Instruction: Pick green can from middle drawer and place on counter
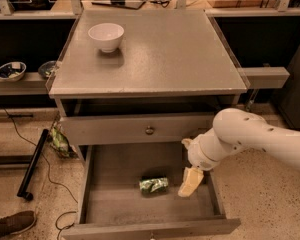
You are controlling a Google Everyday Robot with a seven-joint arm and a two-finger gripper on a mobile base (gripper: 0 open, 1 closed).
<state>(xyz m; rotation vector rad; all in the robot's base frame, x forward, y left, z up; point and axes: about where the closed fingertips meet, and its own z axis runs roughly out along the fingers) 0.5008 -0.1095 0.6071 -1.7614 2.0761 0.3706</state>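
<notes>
The green can [154, 184] lies on its side on the plank floor of the open middle drawer [115, 204], near the middle. My gripper [190, 182] hangs from the white arm inside the drawer, just to the right of the can and a little apart from it; one pale finger [191, 181] shows, pointing down. The counter [165, 54] is the grey square top above; nothing of the task stands on it.
A white bowl [106, 36] stands on the counter's back left. The drawer front with a brass knob [149, 130] sits above the open drawer. Side shelves hold bowls [11, 70] at left. A black pole [32, 164] lies on the floor at left.
</notes>
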